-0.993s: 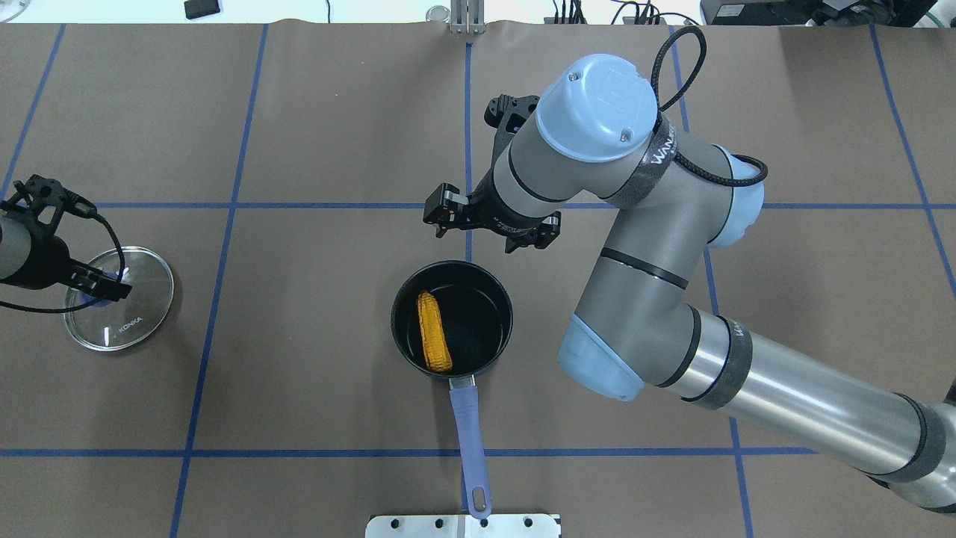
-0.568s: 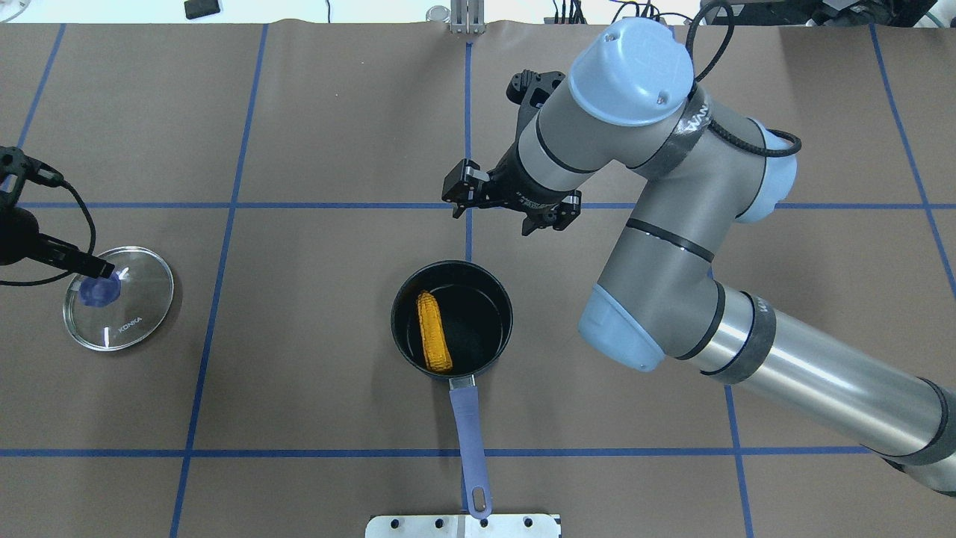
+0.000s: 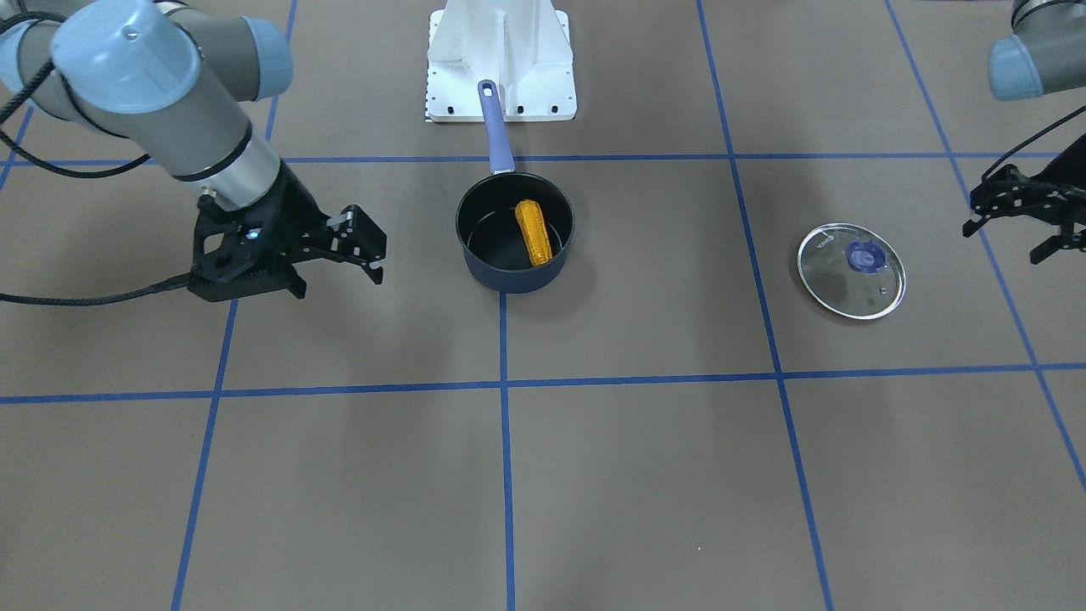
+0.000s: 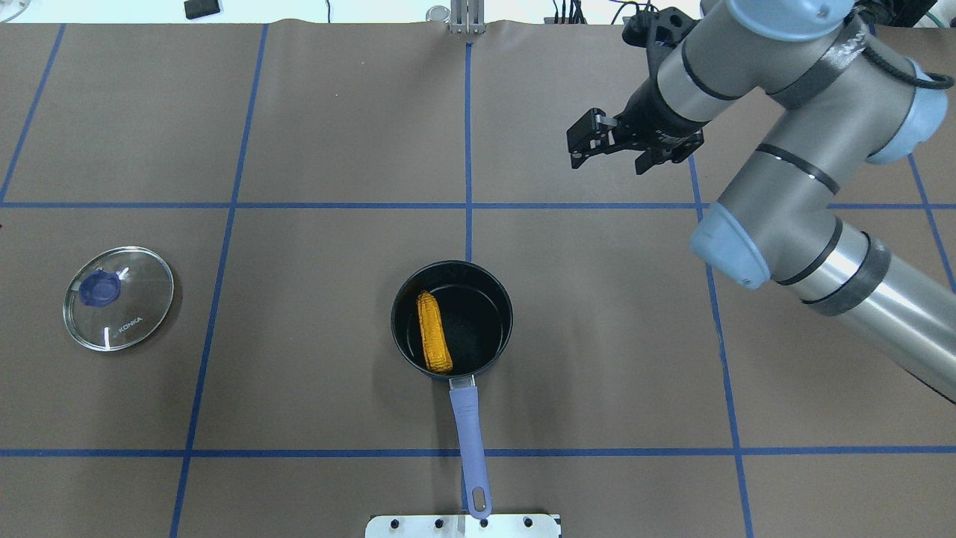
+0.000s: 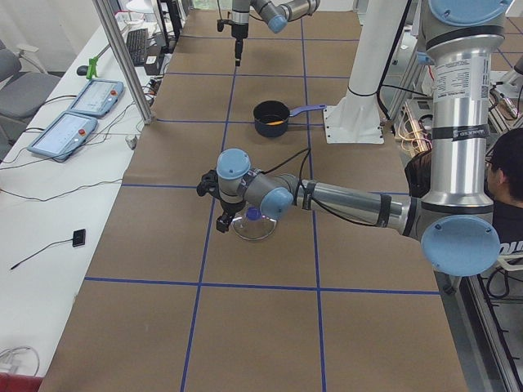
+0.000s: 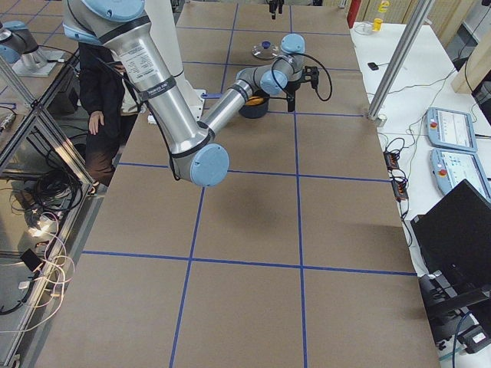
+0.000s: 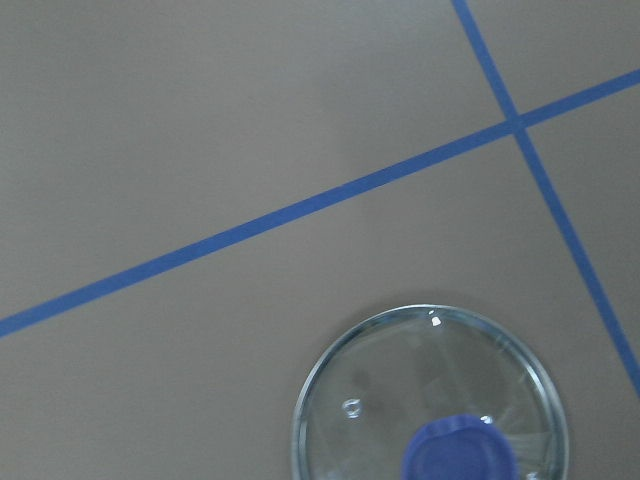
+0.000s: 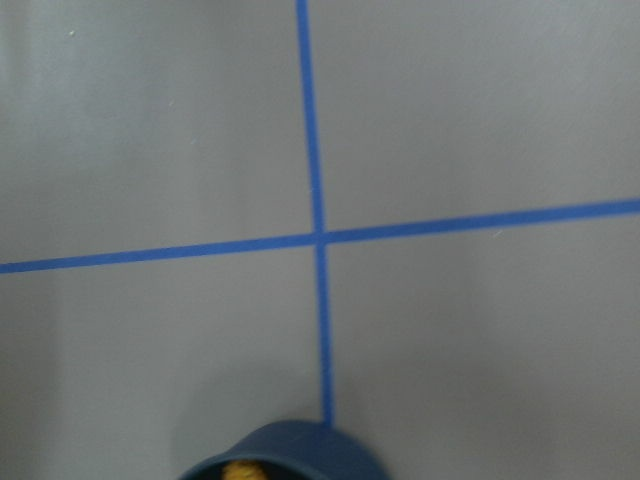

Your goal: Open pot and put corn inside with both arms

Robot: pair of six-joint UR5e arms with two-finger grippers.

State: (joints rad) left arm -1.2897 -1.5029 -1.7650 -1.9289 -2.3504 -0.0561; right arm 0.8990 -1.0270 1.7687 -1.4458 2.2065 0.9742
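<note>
Corn (image 4: 434, 342) lies in the pot (image 3: 513, 277), well apart from both tools, the lid (image 4: 142, 302) on the tabletop. Right tool (image 4: 607, 164) and left tool (image 3: 1001, 244) gape empty. I judge it best to draw both clear, disturbing nothing.

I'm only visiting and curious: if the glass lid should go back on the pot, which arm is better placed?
Probably the left. The left gripper hovers open beside the lid, while the right gripper is on the other side of the pot from it. The corn already lies inside.
</note>
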